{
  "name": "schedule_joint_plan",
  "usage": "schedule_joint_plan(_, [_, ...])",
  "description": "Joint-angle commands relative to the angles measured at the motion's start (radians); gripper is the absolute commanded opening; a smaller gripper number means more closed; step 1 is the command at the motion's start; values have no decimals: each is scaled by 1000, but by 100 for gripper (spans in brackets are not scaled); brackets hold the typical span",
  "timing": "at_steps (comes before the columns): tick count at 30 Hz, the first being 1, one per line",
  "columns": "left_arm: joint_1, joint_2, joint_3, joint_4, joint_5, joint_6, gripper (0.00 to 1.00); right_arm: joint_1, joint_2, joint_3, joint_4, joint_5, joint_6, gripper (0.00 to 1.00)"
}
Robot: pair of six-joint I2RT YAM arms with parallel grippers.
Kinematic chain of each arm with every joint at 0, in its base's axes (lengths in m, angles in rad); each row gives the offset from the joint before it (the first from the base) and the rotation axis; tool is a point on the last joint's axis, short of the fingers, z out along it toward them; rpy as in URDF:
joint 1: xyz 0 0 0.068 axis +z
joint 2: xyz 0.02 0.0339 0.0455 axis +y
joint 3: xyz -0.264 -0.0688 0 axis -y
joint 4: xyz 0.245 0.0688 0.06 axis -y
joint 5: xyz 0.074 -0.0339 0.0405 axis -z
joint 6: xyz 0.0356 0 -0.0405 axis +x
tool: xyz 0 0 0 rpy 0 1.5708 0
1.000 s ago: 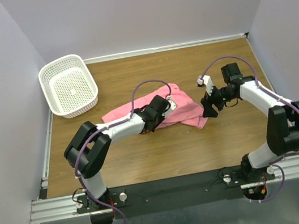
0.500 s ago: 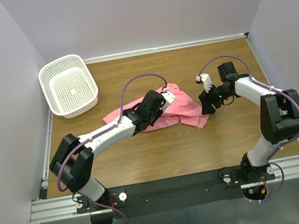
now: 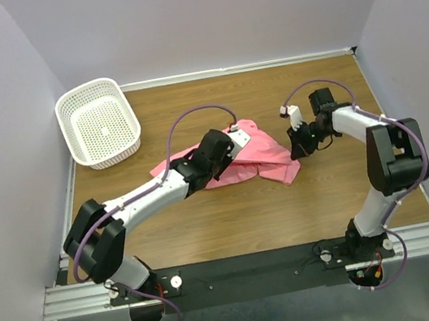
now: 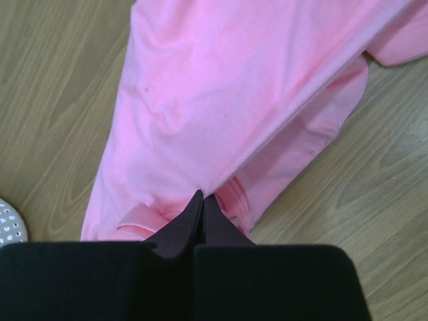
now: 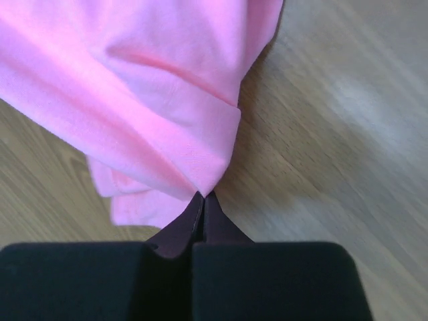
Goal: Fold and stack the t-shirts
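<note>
Both arms have stretched further out over the last second, the left one unfolding at the elbow, and the right claw has gone from parted to closed. The left claw now pinches the shirt near its middle, and the right claw nips its right-hand edge. The shirt lies crumpled in the centre of the worktop, well apart from the basket in the far left corner.

Being pink, thin and limp, the shirt should weigh next to nothing and hold no shape. It will likely sag, drag and slip through a shallow pinch. The best places to hold it are probably doubled cloth: a hem, a sleeve end or a folded edge, gripped by two spread points so it hangs flat.

Only the overhead view shows the whole layout, but there the claws hide their own tips. The left wrist view shows the left claw with its tips together on a ridge of cloth beside a small rolled fold, plus a sliver of basket. The right wrist view shows the right claw closed on the very corner of a folded flap of shirt, a thin bite.
</note>
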Motion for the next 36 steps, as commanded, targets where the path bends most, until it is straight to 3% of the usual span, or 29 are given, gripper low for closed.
schedule_joint_plan(1, [-4, -119, 0, 13, -26, -28, 0, -5, -204, 60, -45, 48, 13, 1])
schedule_joint_plan(5, [-16, -298, 18, -1, -66, -55, 0, -4, -547, 173, -92, 95, 44, 1])
schedule_joint_plan(8, [-74, -472, 88, 17, -83, -45, 0, -4, -660, 354, -143, 123, 68, 0])
schedule_joint_plan(10, [-138, -567, 134, 64, -103, -17, 0, -2, -668, 532, -160, 112, 96, 1])
schedule_joint_plan(14, [-241, -592, 385, 85, -86, 3, 0, -4, -643, 854, -216, 17, 194, 1])
schedule_joint_plan(16, [-272, -563, 469, 79, -22, -2, 0, -4, -637, 1010, -224, -11, 226, 0])
schedule_joint_plan(19, [-310, -518, 590, 78, 119, -25, 0, -5, -657, 1118, -229, -44, 272, 0])
schedule_joint_plan(23, [-336, -489, 654, 83, 268, -63, 0, -13, -734, 1143, -204, -17, 274, 1])
schedule_joint_plan(29, [-346, -547, 586, 134, 417, -69, 0, -13, -771, 1181, -213, 60, 266, 0])
schedule_joint_plan(33, [-344, -586, 489, 143, 347, -41, 0, -13, -767, 1151, -223, 107, 245, 1])
schedule_joint_plan(36, [-338, -601, 373, 172, 145, -34, 0, -13, -778, 1031, -213, 132, 217, 1])
